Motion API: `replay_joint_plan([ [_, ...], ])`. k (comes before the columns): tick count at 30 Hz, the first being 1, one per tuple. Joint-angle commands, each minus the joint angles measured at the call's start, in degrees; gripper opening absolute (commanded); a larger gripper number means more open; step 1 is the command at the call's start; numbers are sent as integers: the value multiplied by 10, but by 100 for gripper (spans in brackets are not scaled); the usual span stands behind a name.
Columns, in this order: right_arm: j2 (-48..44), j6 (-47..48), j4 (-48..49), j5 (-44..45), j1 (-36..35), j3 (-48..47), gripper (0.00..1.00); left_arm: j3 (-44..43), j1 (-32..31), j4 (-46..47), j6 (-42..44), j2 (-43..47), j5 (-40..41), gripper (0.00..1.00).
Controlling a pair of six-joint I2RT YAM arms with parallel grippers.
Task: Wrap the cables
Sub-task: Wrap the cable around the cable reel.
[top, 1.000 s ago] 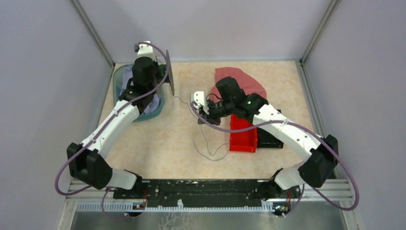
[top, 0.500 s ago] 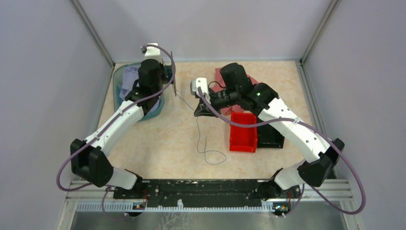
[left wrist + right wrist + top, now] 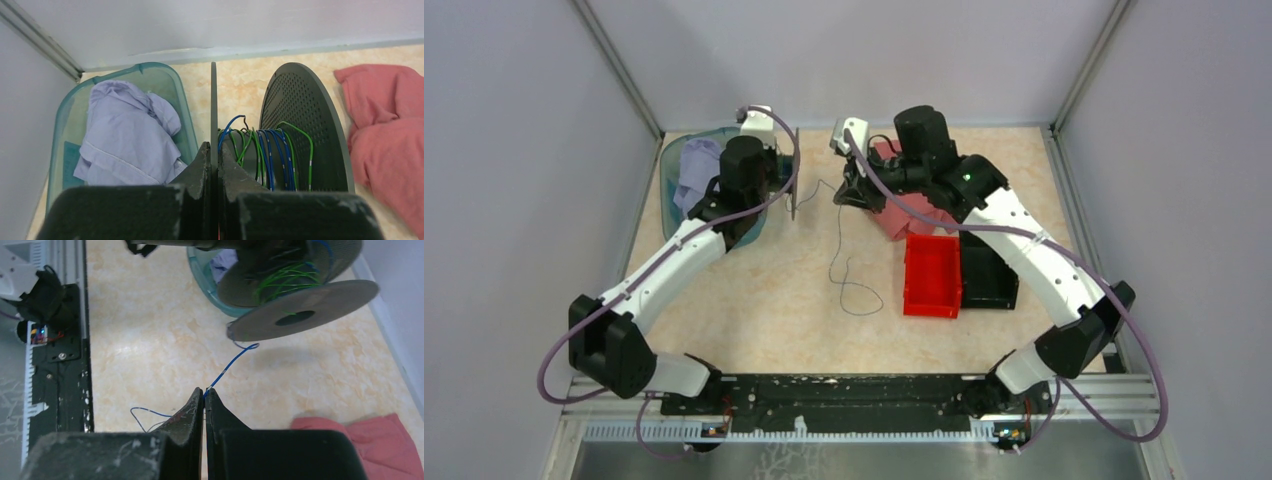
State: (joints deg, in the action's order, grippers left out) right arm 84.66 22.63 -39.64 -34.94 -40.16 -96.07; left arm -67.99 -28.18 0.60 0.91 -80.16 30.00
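Cable (image 3: 834, 250) stretches from the spool (image 3: 300, 120) to the right tool (image 3: 204, 392), pinched shut on it, with its slack tail looped on the worktop (image 3: 754, 300). Left tool (image 3: 214, 152) is clamped on a spool flange. Winding seems in hand; the next move calls for leading the slack strand around the core.

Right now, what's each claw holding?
Left claw: closed, pinching the spool rim.
Right claw: closed, pinching the thin blue cable.
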Motion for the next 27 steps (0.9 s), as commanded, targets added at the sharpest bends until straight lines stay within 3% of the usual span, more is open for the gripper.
replay_joint_plan([
  [1,15,-51,64,34,26,-41,0,4,-12,7,3,39,-52,0],
  [21,51,-90,77,66,71,-125,0,33,-47,-13,60,48,-86,0],
  [27,57,-99,96,96,93,-116,0,36,-50,-23,68,63,-145,0],
])
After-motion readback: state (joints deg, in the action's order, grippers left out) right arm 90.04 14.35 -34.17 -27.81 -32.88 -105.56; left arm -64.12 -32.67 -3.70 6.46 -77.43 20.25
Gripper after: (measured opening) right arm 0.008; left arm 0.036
